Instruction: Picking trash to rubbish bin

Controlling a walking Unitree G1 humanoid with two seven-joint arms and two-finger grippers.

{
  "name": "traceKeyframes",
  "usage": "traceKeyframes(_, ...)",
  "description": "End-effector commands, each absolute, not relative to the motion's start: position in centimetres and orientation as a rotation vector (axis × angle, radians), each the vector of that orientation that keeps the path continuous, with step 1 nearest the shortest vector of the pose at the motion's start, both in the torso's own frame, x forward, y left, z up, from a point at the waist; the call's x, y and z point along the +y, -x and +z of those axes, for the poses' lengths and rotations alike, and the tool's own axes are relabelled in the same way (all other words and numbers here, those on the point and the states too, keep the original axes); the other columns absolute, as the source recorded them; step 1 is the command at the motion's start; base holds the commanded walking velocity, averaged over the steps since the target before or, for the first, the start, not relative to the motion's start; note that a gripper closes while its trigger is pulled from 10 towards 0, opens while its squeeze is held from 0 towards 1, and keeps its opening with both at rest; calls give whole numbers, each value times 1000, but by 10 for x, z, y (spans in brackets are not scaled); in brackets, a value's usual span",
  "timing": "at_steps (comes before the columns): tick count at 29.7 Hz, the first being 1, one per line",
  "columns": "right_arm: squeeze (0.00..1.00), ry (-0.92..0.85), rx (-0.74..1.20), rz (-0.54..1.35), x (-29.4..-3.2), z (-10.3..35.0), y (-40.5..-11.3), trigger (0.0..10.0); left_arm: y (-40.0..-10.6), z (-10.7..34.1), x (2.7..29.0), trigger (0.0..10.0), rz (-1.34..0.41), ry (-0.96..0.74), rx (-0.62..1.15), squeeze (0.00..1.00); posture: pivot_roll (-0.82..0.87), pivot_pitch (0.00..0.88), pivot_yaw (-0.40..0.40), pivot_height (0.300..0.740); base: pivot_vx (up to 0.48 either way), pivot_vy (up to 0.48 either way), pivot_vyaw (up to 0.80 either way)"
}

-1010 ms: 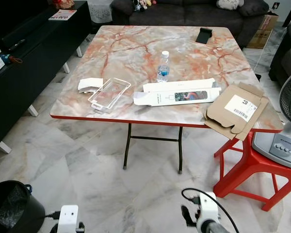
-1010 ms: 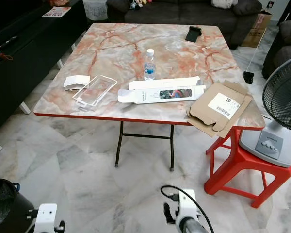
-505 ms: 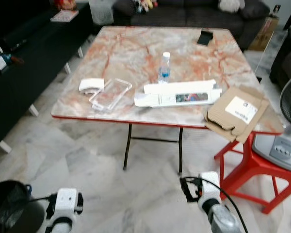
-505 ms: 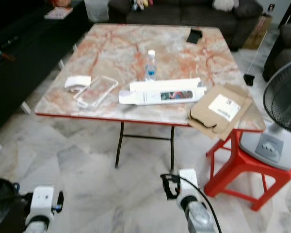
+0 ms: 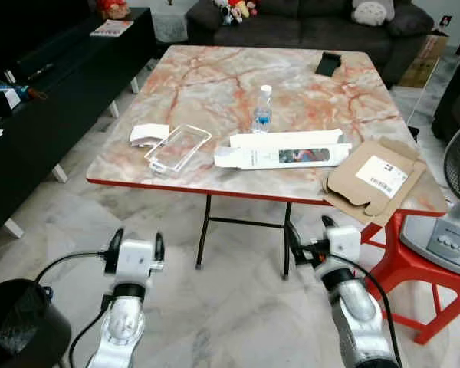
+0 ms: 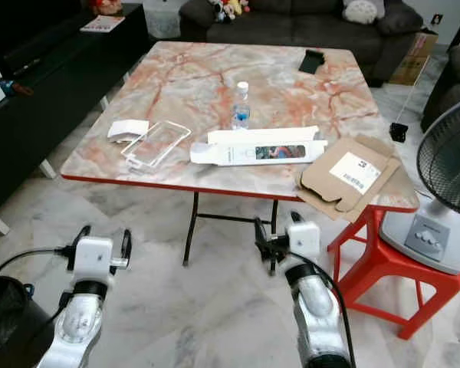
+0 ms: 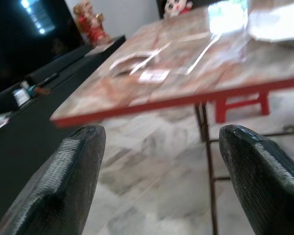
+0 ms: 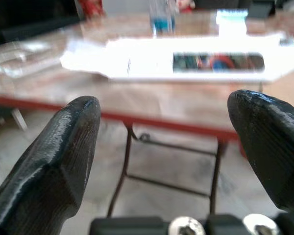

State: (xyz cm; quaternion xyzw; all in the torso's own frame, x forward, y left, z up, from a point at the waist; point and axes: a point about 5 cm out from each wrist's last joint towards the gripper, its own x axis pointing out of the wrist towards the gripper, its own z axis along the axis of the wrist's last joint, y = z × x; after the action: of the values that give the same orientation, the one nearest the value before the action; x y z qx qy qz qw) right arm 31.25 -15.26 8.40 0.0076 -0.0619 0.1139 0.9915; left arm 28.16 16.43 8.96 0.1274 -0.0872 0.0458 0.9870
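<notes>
A living room with a pale marble floor holds a square, orange-veined marble counter (image 5: 215, 84) on thin dark legs, with a dark sofa (image 5: 307, 19) beyond its far edge and a long black cabinet (image 5: 38, 92) along the left. On the counter near its front edge lie the pieces of trash: a small white card box (image 5: 148, 134) at the left, a clear plastic tray (image 5: 177, 148) just right of it, a long white carton (image 5: 282, 150) in the middle, and a flattened brown cardboard box (image 5: 376, 178) hanging over the right front corner. A water bottle (image 5: 261, 110) stands upright just beyond the long carton, and a dark phone-like item (image 5: 327, 63) sits far right. A red stool (image 5: 402, 264) and a fan (image 5: 456, 192) stand to the right. The black rubbish bin (image 5: 19, 330) sits on the floor at the near left. The left end effector (image 5: 132, 247) and right end effector (image 5: 310, 234) are both raised in front of the counter, short of its edge, each with fingers spread apart and holding nothing.
</notes>
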Motion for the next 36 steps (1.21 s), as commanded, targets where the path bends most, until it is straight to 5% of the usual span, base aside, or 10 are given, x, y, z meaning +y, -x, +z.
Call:
traceKeyframes(1,0,-44,-140,229,-146,92,-319,10000,-287,90,160,10000,73,-261,-160,0,33,63,-7,740,0,0,0)
traceKeyframes(13,0,-147,-177,215,-114,130,-355,10000,-332,122,137,10000,22,-146,-199,0,51,99,-10,740,0,0,0)
traceKeyframes(36,0,-188,-176,218,-105,131,-354,10000,-333,128,138,10000,50,-137,-226,0,65,147,-6,740,153,0,-146)
